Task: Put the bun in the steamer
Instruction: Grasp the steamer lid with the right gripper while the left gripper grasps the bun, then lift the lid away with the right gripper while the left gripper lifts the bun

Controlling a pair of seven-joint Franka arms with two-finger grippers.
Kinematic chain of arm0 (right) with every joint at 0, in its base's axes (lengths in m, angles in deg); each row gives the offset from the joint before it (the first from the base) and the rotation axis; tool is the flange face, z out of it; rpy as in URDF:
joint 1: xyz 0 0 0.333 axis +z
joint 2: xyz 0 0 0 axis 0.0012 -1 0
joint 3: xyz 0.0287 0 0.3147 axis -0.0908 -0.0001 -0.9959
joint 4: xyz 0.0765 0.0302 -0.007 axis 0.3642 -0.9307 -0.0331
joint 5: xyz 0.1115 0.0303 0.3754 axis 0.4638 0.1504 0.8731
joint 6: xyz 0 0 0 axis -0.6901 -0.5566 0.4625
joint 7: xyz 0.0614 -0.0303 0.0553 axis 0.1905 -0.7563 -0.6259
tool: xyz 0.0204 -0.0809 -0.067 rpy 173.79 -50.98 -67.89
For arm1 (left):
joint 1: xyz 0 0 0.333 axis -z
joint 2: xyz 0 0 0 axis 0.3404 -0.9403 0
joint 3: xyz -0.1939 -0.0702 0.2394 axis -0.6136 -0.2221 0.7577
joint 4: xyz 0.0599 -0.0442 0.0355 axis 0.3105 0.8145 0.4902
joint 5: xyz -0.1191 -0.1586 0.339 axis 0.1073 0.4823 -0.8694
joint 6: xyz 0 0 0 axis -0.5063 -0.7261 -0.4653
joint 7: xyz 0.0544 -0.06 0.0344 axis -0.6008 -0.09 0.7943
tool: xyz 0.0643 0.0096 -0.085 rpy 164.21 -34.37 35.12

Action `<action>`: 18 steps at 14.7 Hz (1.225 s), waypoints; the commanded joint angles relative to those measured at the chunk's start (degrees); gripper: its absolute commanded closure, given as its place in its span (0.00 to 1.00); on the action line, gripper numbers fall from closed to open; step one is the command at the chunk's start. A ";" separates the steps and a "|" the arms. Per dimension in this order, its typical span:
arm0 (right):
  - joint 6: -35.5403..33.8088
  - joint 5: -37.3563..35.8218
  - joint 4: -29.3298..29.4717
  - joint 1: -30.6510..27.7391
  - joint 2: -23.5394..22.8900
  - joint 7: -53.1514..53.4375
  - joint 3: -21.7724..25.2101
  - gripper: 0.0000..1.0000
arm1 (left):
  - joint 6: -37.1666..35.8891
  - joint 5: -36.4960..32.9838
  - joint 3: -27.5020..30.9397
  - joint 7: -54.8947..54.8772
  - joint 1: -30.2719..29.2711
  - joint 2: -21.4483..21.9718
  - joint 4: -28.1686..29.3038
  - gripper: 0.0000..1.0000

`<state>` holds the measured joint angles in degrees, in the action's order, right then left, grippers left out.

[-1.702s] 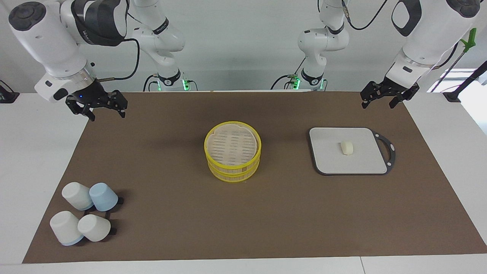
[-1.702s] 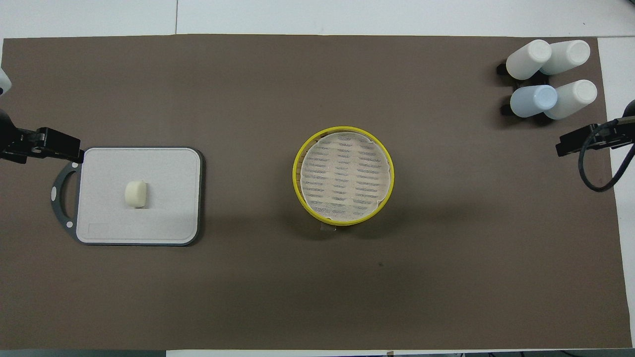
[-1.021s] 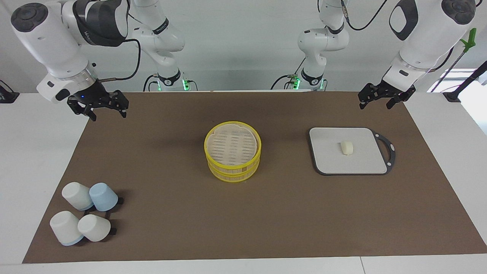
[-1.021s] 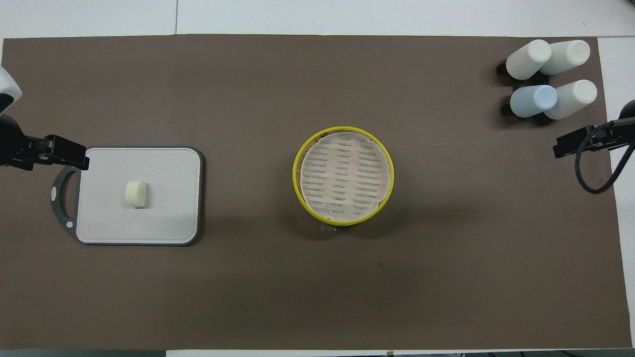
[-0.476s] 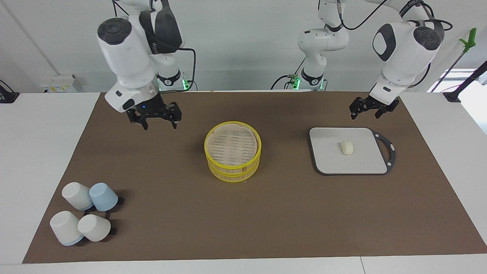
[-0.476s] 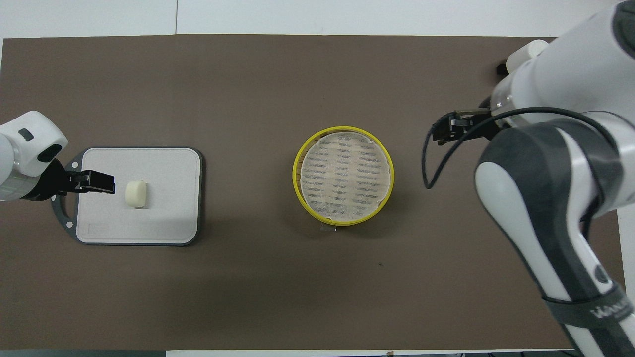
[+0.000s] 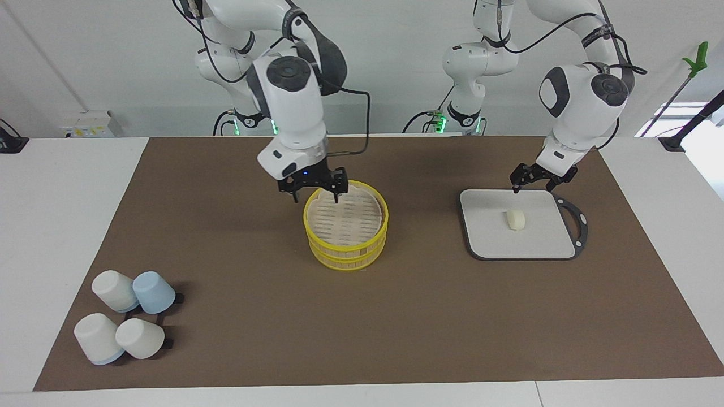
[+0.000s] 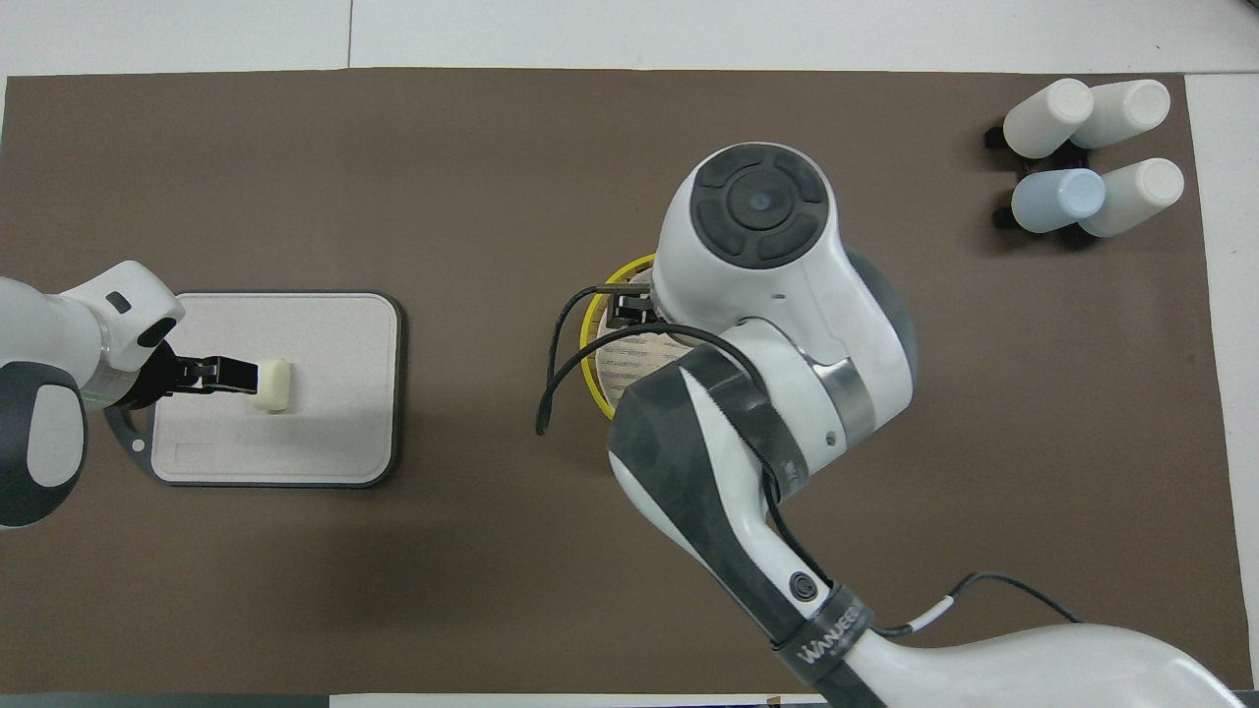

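The steamer [image 7: 345,224] is seen at the middle of the brown mat [image 7: 237,316], with the right gripper [image 7: 314,193] held spread open and empty over its middle, the arm bent steeply down. Toward the left arm's end, the grey board [image 7: 543,237] carries the bun [image 7: 515,219]. The left gripper [image 7: 534,185] is poised open and empty above the board's handle side, clear of the bun.
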<state>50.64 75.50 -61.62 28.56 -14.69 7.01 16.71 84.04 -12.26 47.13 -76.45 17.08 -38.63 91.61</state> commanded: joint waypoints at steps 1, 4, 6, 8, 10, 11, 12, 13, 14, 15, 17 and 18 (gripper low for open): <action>-0.82 -2.60 5.81 2.92 -5.57 4.50 0.45 0.00 | 5.23 0.73 -0.20 -1.38 0.00 -3.50 0.53 0.00; -0.12 -2.96 8.54 4.41 -9.27 6.63 0.45 0.00 | 8.14 0.73 -0.20 -1.11 0.18 -4.83 1.67 0.00; 0.76 -2.96 8.45 4.68 -10.06 6.63 0.28 0.00 | 10.24 0.73 -0.20 -1.20 0.27 -5.00 2.90 0.00; 1.81 -3.05 8.45 6.52 -11.55 6.80 0.54 0.01 | 12.01 0.73 -0.20 -1.20 0.44 -6.14 3.43 0.02; 3.22 -3.14 8.45 6.79 -12.35 8.02 0.45 0.03 | 11.84 0.73 -0.20 -1.20 0.62 -6.49 3.69 0.02; 3.31 -3.14 8.45 6.79 -12.53 8.21 0.45 0.08 | 11.49 0.73 -0.20 -1.20 0.71 -6.50 3.87 0.02; 3.23 -3.05 8.45 6.88 -12.53 8.21 0.37 0.10 | 11.57 0.73 -0.28 -1.11 0.80 -6.58 4.48 0.02; 3.23 -3.05 8.45 6.79 -12.53 8.21 0.37 0.13 | 12.09 0.73 -0.28 -1.20 0.80 -6.67 4.92 0.03; 3.31 -2.96 8.45 6.88 -12.44 8.21 0.37 0.23 | 12.27 0.73 -0.28 -1.29 0.80 -7.11 4.93 0.04; 3.14 -2.88 8.45 6.88 -12.44 8.30 0.37 0.50 | 12.27 0.73 -0.28 -1.29 0.88 -7.55 4.84 0.05; 2.35 -3.57 8.45 6.97 -12.18 8.56 0.37 1.00 | 12.54 0.73 -0.28 -1.20 1.67 -7.99 4.57 0.07; 2.17 -5.23 8.45 7.06 -12.09 8.39 0.28 1.00 | 13.15 0.73 -0.28 -1.20 1.76 -8.08 4.66 0.12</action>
<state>53.84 73.07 -54.41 35.37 -26.35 14.07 17.06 95.03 -12.26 46.37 -76.75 17.77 -46.54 95.48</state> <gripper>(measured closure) 0.441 0.075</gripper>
